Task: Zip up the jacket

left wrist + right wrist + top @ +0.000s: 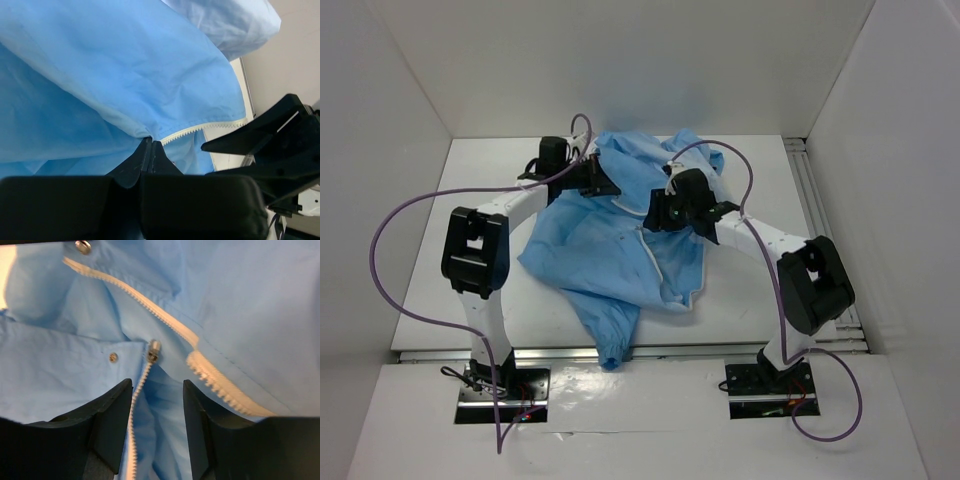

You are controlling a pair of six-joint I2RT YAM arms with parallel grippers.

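The left gripper (151, 150) is pinching the jacket (610, 250) just beside its white zipper edging (200, 131), fingers pressed together. The right gripper (157, 410) is hovering spread open near the zipper slider (153, 351). The jacket is lying crumpled mid-table (740, 290), one end trailing over the near edge

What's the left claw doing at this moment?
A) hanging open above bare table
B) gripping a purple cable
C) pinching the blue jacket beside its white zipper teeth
C: in its wrist view the left gripper is shut on a fold of the jacket, right beside the zipper teeth.
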